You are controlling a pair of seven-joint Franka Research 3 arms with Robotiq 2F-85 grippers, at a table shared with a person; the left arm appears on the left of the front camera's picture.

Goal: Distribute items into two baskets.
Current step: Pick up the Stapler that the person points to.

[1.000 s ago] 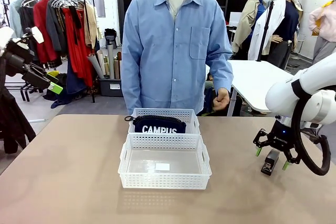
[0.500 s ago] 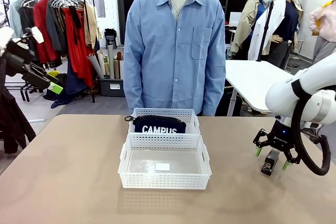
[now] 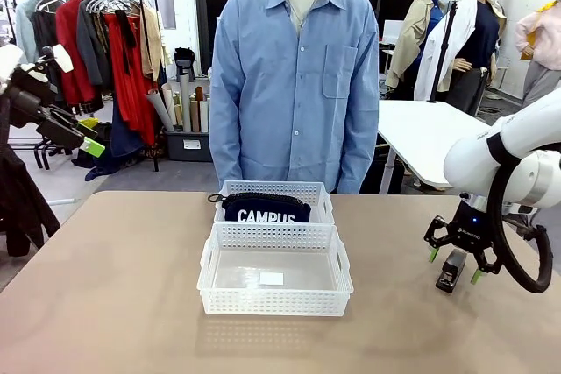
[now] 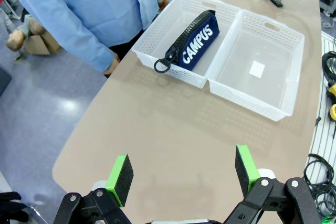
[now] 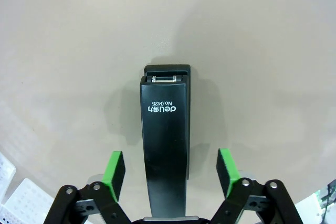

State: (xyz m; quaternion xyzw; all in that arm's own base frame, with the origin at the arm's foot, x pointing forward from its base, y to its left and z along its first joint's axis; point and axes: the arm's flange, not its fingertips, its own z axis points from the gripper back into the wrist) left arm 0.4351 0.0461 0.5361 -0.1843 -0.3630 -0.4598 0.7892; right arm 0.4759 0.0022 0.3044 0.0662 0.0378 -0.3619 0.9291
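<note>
1. Right pincer [image 3: 454, 265] sits low over the bench [image 3: 114, 286], well to the right of both baskets. Its jaws are wide and straddle the stapler [image 5: 165, 145], one green pad on each side, neither touching. Nothing is held.
2. The stapler lies flat on the bench, slightly nearer one pad. Risk: that pad lands first and shoves or yaws the stapler before the other arrives.
3. The pads stand toward one end of the stapler, against smooth, narrow sides. Risk: an off-balance grip lets the far end droop or pivot on the lift, or slip out.
4. Pouch [image 3: 266, 208] stands on edge in the far basket [image 3: 272, 188]. The near basket [image 3: 276, 236] holds only its label. Risk: releasing into the far basket leaves both items together.
5. Risk on the carry: a low pass clips the near basket's wall and shifts it.
6. Left pincer [image 4: 182, 174] is wide, empty and well apart from the baskets. I see no hazard from it.
</note>
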